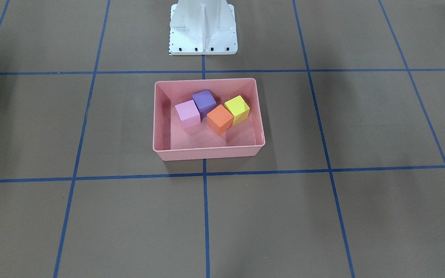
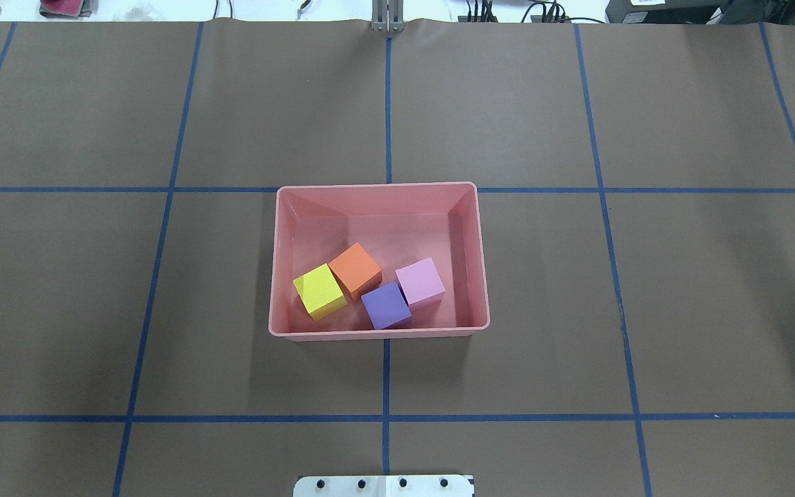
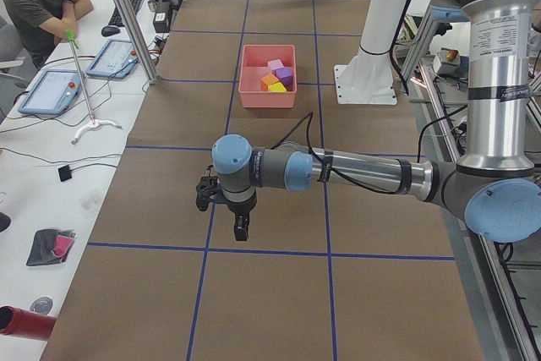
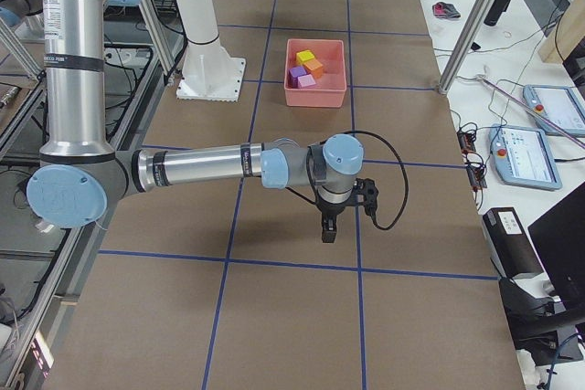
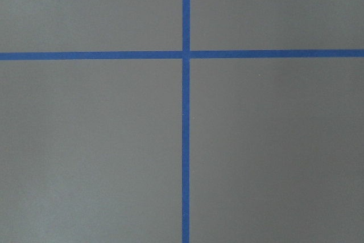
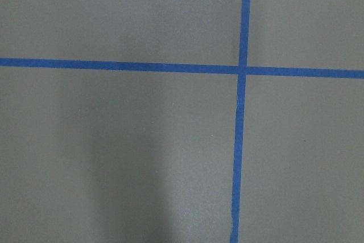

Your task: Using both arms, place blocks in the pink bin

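Observation:
The pink bin (image 1: pixel 207 153) (image 2: pixel 378 334) stands at the table's middle. All four blocks lie inside it, close together: light pink (image 1: pixel 187 114) (image 2: pixel 419 281), purple (image 1: pixel 204 100) (image 2: pixel 386 305), orange (image 1: pixel 219 119) (image 2: pixel 355 269) and yellow (image 1: pixel 237 109) (image 2: pixel 319 291). The bin also shows far off in the exterior left view (image 3: pixel 267 90) and in the exterior right view (image 4: pixel 315 96). My left gripper (image 3: pixel 241 230) hangs over bare table far from the bin. My right gripper (image 4: pixel 327 230) does the same at the other end. I cannot tell whether either is open or shut. Both wrist views show only table and blue tape.
The white pedestal base (image 1: pixel 203 31) (image 2: pixel 384 485) stands behind the bin on the robot's side. Blue tape lines grid the brown table. An operator (image 3: pixel 38 6) sits by a side table with tablets (image 3: pixel 51 90) beyond the table's far edge.

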